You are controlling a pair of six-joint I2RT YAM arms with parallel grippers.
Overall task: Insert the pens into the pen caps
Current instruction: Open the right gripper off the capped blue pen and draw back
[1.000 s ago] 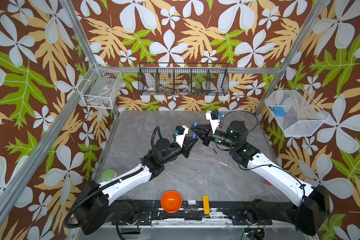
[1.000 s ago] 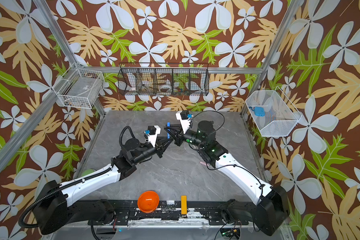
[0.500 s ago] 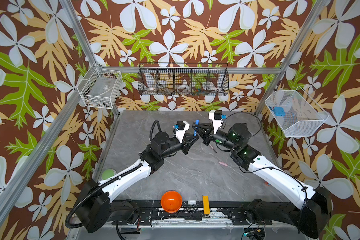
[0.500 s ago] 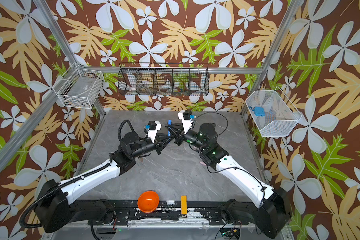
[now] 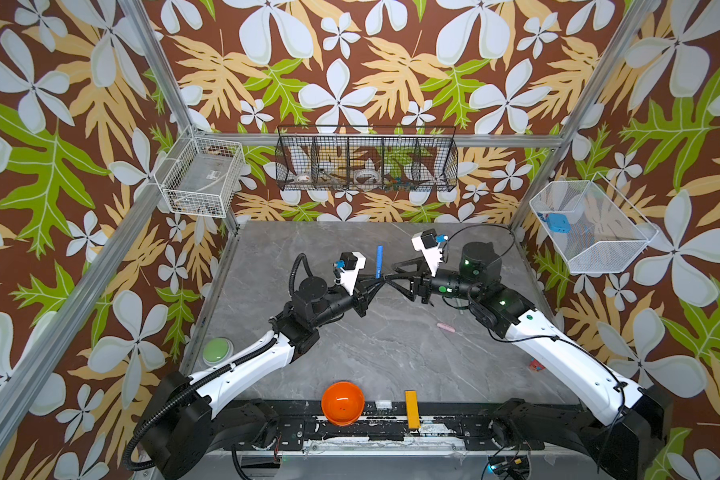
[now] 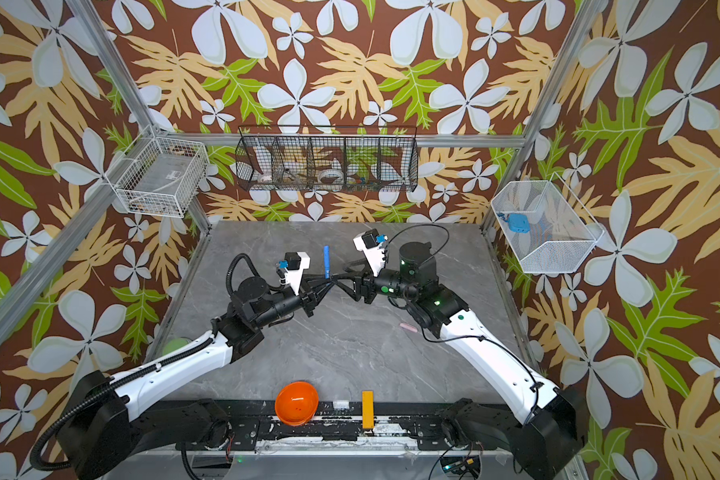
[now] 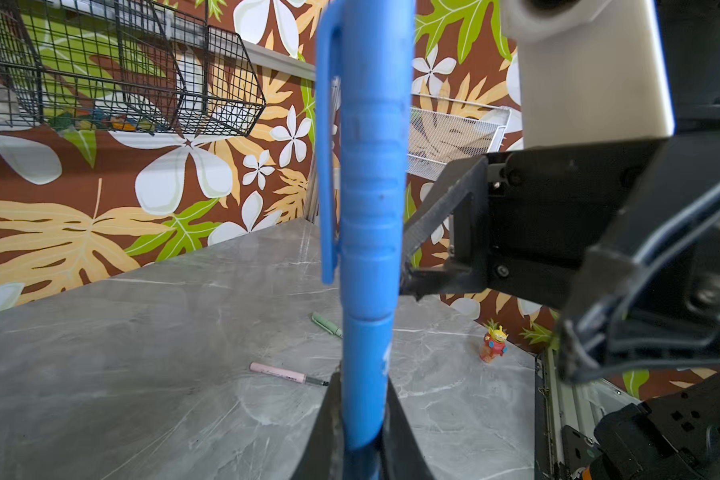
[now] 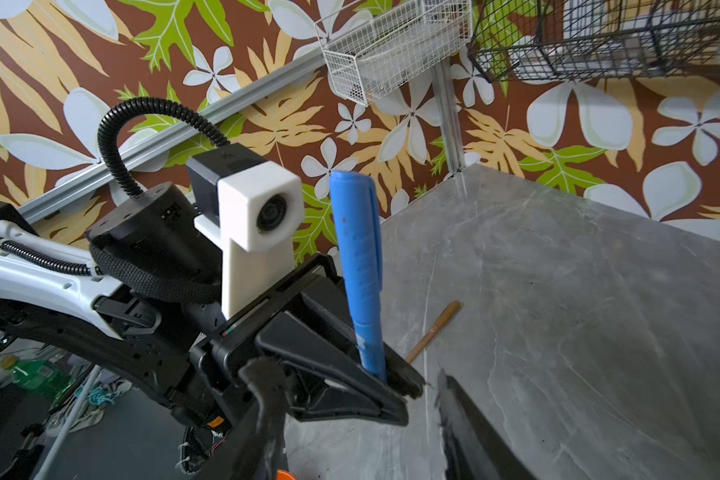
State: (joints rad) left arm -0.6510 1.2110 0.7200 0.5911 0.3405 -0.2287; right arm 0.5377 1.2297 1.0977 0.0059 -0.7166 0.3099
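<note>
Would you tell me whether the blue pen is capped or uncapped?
Capped: the blue cap, clip included, covers the upper end of the blue pen, which the left claw holds upright.

Pink pen (image 7: 283, 372), brown pen (image 8: 433, 332) on table (image 5: 371, 349)

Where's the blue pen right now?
The blue pen stands upright mid-table in both top views, its lower end clamped in the left gripper, with the open right gripper close beside it.

I see glossy white shells (image 5: 246, 365) over black joints (image 5: 321, 307) on both my arms, a ribbed black hose (image 8: 107, 141) on the left, green dots (image 5: 442, 289) on the right.
</note>
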